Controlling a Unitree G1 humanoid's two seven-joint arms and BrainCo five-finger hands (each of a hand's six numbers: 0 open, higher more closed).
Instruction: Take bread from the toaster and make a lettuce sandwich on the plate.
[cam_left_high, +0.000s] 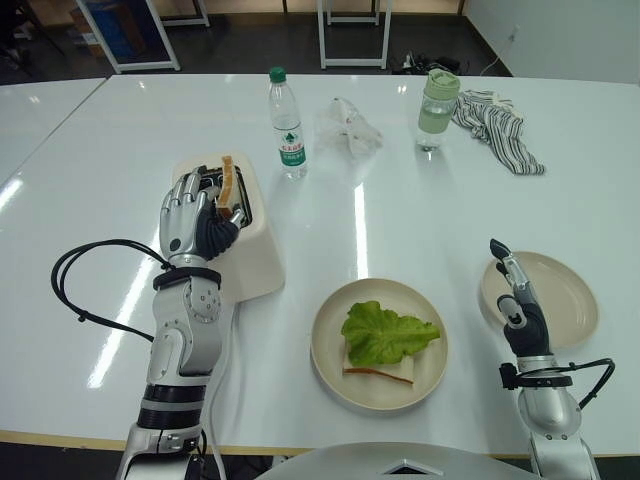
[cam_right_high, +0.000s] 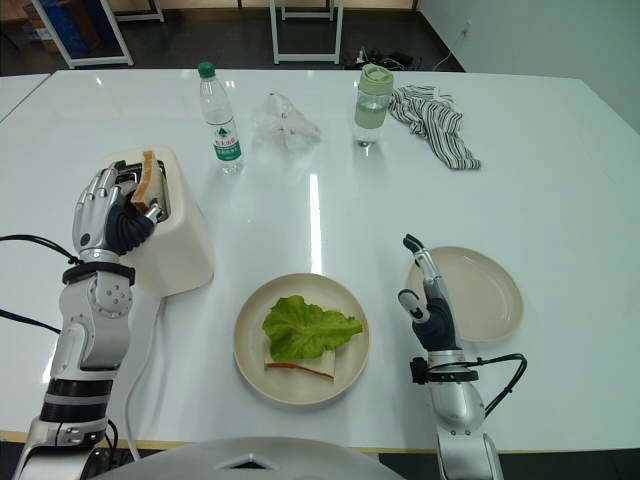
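- My left hand (cam_left_high: 195, 222) sits over the toaster (cam_left_high: 255, 250), against the left face of the bread slice (cam_left_high: 227, 180); I cannot tell whether it has hold of it.
- That slice stands on edge in the slot, with its long axis running near to far.
- My right hand (cam_left_high: 520, 300) is released, fingers straight, pointing to the far side, at the near-left rim of the bare plate (cam_left_high: 570, 300).
- Between the hands, the sandwich plate (cam_left_high: 333, 375) holds a flat bread base (cam_left_high: 385, 374), long axis left to right, with the lettuce (cam_left_high: 385, 333) on top, its tip pointing right.
- A black cable (cam_left_high: 70, 285) loops left of my left arm.
- Far side: water bottle (cam_left_high: 287, 125), crumpled plastic bag (cam_left_high: 350, 125), green-lidded bottle (cam_left_high: 438, 105), striped cloth (cam_left_high: 500, 128).
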